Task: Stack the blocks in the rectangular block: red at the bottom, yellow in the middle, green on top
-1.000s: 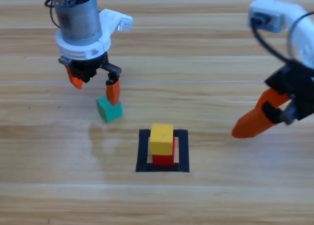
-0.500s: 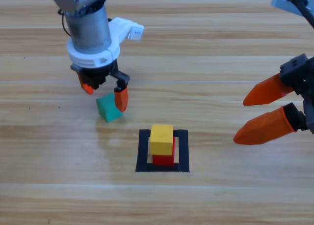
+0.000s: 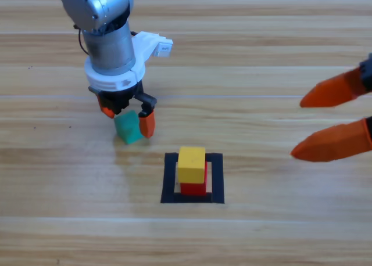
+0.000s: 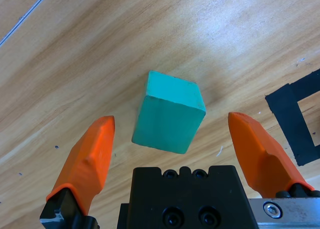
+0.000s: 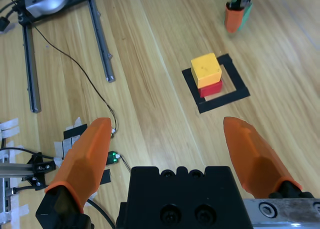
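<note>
Left hand spread wide astride green on the tabletop, ready to pinch; yellow atop red inside the rectangular block nearby; right hand open, well apart.

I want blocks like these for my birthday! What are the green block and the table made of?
The green block looks like painted wood or perhaps plastic: its faces are flat, matte and evenly coloured, with crisp edges and no shine, so I can't be sure which. The table looks like wood or a wood-look top: pale boards with grain lines and a slight sheen. The left claw hangs open around the block.
</note>
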You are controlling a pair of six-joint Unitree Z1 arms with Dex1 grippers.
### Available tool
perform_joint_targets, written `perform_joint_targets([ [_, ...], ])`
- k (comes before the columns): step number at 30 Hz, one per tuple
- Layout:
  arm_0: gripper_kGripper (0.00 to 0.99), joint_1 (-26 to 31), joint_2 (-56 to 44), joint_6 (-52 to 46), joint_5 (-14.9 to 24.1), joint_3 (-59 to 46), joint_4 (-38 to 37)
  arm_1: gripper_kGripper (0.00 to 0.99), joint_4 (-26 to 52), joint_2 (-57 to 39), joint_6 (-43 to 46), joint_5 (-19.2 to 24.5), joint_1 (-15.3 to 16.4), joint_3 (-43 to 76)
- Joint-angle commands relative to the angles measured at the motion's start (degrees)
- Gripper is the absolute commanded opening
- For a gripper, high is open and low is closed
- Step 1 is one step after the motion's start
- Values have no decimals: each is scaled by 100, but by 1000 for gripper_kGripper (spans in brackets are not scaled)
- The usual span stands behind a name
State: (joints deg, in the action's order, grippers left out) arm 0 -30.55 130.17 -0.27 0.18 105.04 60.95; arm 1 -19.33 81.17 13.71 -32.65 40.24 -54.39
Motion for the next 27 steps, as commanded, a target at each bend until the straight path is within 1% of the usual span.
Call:
perform_joint_targets([
  [1, 968, -100, 351, 36, 61, -177, -144, 989, 140, -277, 9, -128, -87, 130],
  [10, 976, -100, 500, 36, 70, -203, -232, 989, 157, -242, 26, -119, -87, 139],
  [14, 948, -100, 518, 36, 70, -195, -259, 989, 183, -198, 26, -119, -87, 139],
  [20, 787, -100, 580, 18, 61, -142, -259, 989, 210, -119, 26, -119, -87, 139],
  [21, 764, -100, 588, 18, 52, -142, -259, 989, 219, -101, 26, -119, -87, 139],
  [22, 761, -100, 588, 18, 52, -142, -259, 989, 227, -92, 26, -119, -87, 139],
  [27, 546, -100, 562, -34, 61, -133, -259, 988, 298, -66, 9, -119, -87, 139],
])
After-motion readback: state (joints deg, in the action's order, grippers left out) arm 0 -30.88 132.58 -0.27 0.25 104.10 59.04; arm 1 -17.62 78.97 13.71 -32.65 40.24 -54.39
